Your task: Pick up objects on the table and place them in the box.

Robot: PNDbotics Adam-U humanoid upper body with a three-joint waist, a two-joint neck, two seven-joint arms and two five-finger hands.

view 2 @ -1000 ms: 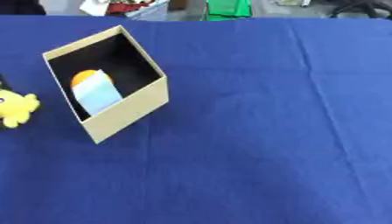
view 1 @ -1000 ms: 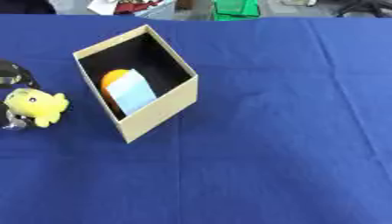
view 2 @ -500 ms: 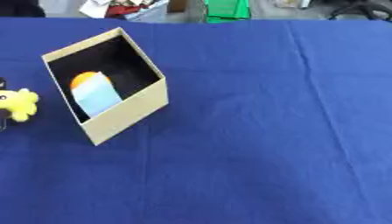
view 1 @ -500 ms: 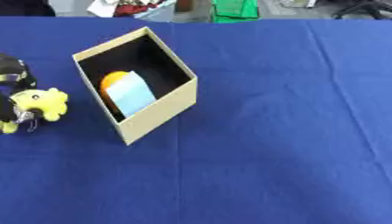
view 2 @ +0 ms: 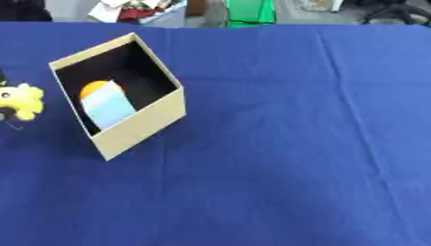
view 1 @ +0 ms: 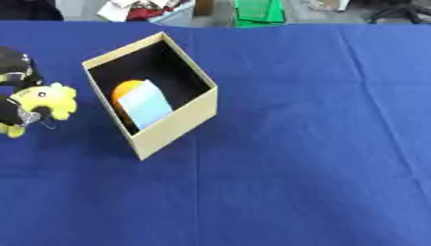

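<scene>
- Cloth (view 1: 295, 182) in deep blue covers the whole table, lying flat with faint fold lines; the near half of it is bare.
- No brand, label or writing can be read on anything from here.
- Left hand (view 1: 15, 103), black with pale joints, comes in at the left edge, level with the middle of the box. Its fingers are curled round a yellow toy (view 1: 46, 101).
- That toy is soft-looking, with a small dark eye and a lobe sticking out toward the box. Whether it touches the cloth I cannot tell. It sits just left of the box, a narrow strip of blue between them.
- Box (view 1: 172, 127) is tan card with a dark inside, open at the top and set cornerwise on the cloth, left of centre.
- Inside it, against the near-left wall, lies an orange thing (view 1: 126, 89), rounded, with a pale blue slab (view 1: 145, 104) leaning over it and hiding most of it.
- Right half of the table holds nothing I can make out, and the right hand does not show in either view.
- Beyond the far edge of the cloth is grey floor. A green object (view 1: 259, 10) stands there, with white and red clutter (view 1: 139, 8) to its left and something dark at the far right corner.
</scene>
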